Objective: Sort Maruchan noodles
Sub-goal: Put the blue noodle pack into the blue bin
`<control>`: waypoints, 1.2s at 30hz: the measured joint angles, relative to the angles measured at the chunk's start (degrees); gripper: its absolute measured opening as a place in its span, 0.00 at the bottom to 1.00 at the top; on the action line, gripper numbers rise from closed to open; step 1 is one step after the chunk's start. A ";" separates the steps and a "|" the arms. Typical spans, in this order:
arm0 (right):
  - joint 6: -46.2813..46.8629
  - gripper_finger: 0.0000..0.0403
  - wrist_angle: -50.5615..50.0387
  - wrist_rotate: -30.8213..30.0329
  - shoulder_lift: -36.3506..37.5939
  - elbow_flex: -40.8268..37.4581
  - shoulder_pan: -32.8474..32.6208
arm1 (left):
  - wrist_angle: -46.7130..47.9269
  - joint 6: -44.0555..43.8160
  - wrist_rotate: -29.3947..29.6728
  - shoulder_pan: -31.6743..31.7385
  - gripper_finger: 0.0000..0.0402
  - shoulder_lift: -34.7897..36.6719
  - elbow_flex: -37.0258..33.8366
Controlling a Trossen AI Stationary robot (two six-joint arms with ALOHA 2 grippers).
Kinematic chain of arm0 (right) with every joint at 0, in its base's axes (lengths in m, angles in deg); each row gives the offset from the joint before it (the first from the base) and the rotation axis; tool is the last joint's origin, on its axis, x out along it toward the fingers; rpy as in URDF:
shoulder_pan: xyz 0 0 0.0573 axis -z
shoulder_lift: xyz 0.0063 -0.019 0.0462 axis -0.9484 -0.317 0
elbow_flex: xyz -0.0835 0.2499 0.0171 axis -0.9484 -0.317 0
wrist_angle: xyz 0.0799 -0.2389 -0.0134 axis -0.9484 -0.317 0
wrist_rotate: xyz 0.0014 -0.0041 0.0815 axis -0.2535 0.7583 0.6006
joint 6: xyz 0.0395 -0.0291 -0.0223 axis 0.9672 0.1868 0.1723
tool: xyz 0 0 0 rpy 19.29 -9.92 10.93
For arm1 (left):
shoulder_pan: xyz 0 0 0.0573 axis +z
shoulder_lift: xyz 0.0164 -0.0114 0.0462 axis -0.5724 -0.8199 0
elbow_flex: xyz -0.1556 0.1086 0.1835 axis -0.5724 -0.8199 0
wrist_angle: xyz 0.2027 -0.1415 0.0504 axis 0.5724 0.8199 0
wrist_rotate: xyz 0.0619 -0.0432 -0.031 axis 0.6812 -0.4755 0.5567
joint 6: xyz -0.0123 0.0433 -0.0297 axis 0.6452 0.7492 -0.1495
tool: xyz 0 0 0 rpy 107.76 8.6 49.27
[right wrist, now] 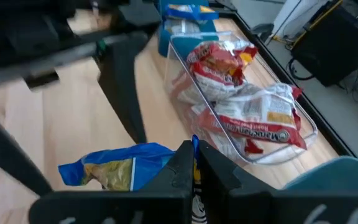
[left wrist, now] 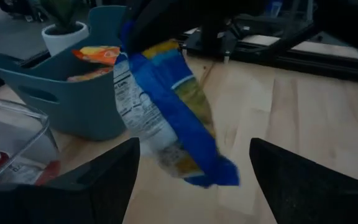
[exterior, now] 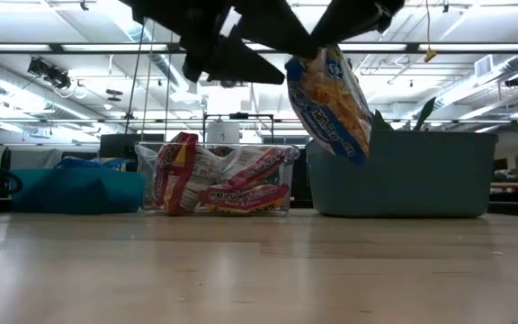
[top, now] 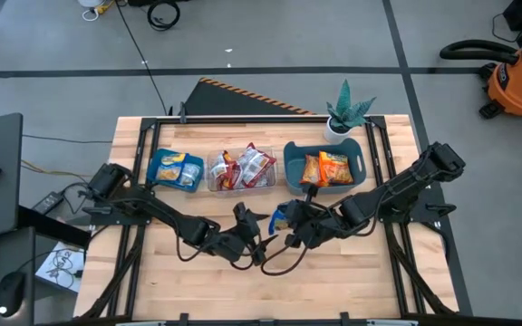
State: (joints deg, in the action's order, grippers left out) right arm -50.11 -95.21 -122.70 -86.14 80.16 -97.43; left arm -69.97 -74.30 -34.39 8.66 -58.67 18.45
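A blue-and-yellow Maruchan noodle packet [exterior: 333, 101] hangs over the middle of the table, held by my shut right gripper [top: 292, 221]. My left gripper [left wrist: 191, 186] stands open just to the packet's left; the packet [left wrist: 166, 118] shows ahead of its spread fingers, untouched. More blue-and-yellow packets lie in the blue bin [top: 159, 159]. Red-and-silver packets fill the clear tub [top: 241, 186]. Orange packets lie in the blue-grey bin [top: 290, 167]. My right gripper pinches one end edge of the packet [right wrist: 193, 148] between its two shut fingers. The fingers slant downward from the table's right side. The packet hangs tilted below the fingers, its free lower end [exterior: 353, 148] clear of the table.
The three containers stand in a row along the far half of the table. A potted plant [top: 344, 116] stands at the far right, behind the blue-grey bin. Bare wooden tabletop [top: 270, 290] lies near the front edge.
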 joint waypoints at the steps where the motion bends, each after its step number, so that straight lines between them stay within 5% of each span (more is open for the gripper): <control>1: -0.52 0.05 0.79 0.14 0.00 -0.01 0.00 | -1.00 0.55 0.28 0.03 0.78 -0.43 -0.04; 12: -3.74 0.05 5.91 2.35 0.00 -0.03 -0.06 | -4.10 0.10 -0.40 2.80 0.74 -2.36 -0.01; 28: -4.88 0.07 6.47 4.55 -0.02 -0.06 -1.00 | -3.33 1.08 -6.70 3.96 0.39 -2.18 -0.01; 36: -6.50 0.12 6.47 4.74 -0.02 -0.06 -1.22 | -2.83 2.17 -6.71 3.92 0.33 -1.99 -0.01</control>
State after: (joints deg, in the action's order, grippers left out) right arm -56.61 -88.74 -117.96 -86.16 80.10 -98.65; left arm -72.80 -72.12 -41.10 12.58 -60.65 18.44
